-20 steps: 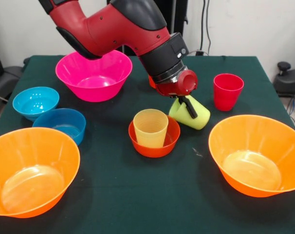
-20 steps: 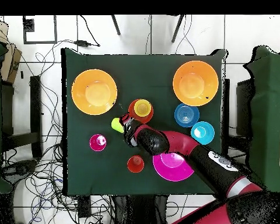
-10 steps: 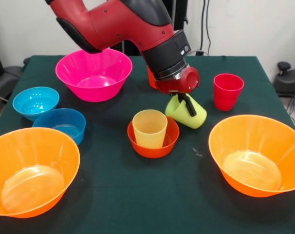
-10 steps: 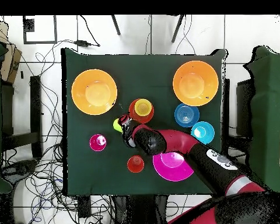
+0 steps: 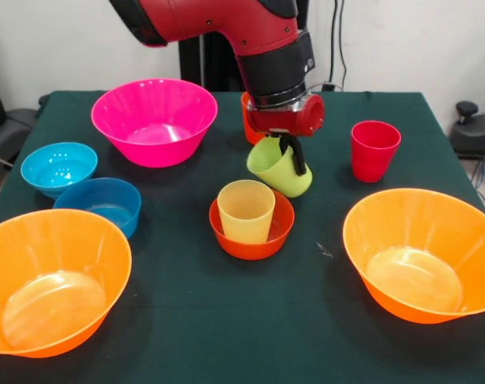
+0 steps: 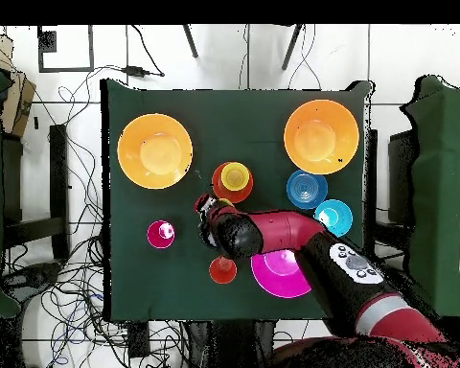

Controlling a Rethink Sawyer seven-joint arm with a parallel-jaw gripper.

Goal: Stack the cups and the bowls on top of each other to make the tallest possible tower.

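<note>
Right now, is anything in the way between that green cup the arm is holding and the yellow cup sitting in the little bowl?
Nothing visible. The green cup hangs tilted just behind the yellow cup, open air between.

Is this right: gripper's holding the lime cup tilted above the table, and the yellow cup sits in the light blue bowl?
Not quite. The gripper does hold the lime cup tilted, but the front view shows the yellow cup in the small red-orange bowl, not the light blue bowl.

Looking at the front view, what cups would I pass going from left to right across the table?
Yellow cup standing in the small red-orange bowl, then the green cup held tilted in the air by the claw, then the red cup standing on the table.
</note>
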